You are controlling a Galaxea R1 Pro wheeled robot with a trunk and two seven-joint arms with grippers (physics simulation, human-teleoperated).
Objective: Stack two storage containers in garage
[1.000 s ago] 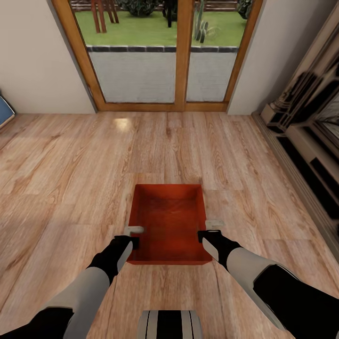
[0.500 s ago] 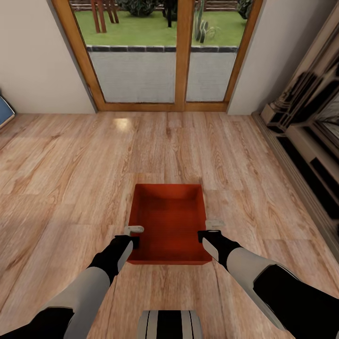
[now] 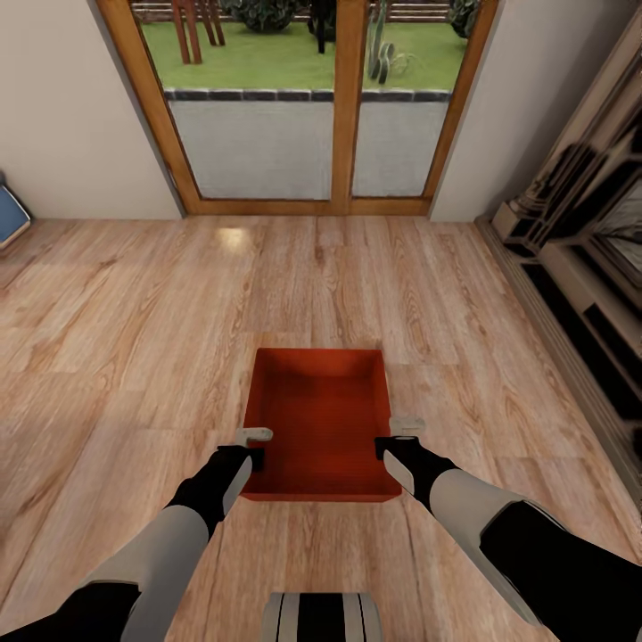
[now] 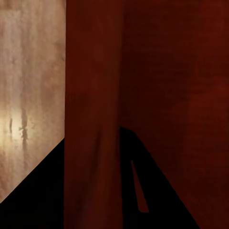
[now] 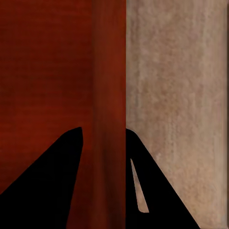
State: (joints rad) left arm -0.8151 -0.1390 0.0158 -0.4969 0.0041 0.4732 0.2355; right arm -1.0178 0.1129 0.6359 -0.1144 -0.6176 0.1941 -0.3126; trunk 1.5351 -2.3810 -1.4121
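Observation:
One orange-red storage container (image 3: 321,419), lidless and empty, sits between my two arms over the light wood living room floor (image 3: 134,312). My left gripper (image 3: 254,446) is shut on its left wall, one finger inside and one outside. My right gripper (image 3: 392,437) grips the right wall the same way. Seen from the left wrist, the container's wall (image 4: 93,95) runs between the dark fingers (image 4: 157,191) of the left gripper (image 4: 93,191). From the right wrist, the wall (image 5: 109,71) passes between the fingers (image 5: 47,191) of the right gripper (image 5: 107,186). The garage is out of view.
A wood-framed glass door (image 3: 343,107) stands straight ahead in the cream wall. Dark and cream shelving (image 3: 580,267) lines the right side. A blue object (image 3: 9,218) pokes in at the left edge. Open plank floor lies between me and the door.
The whole picture has shifted slightly, so the camera moved. The container keeps its place between both grippers, which stay shut on its walls.

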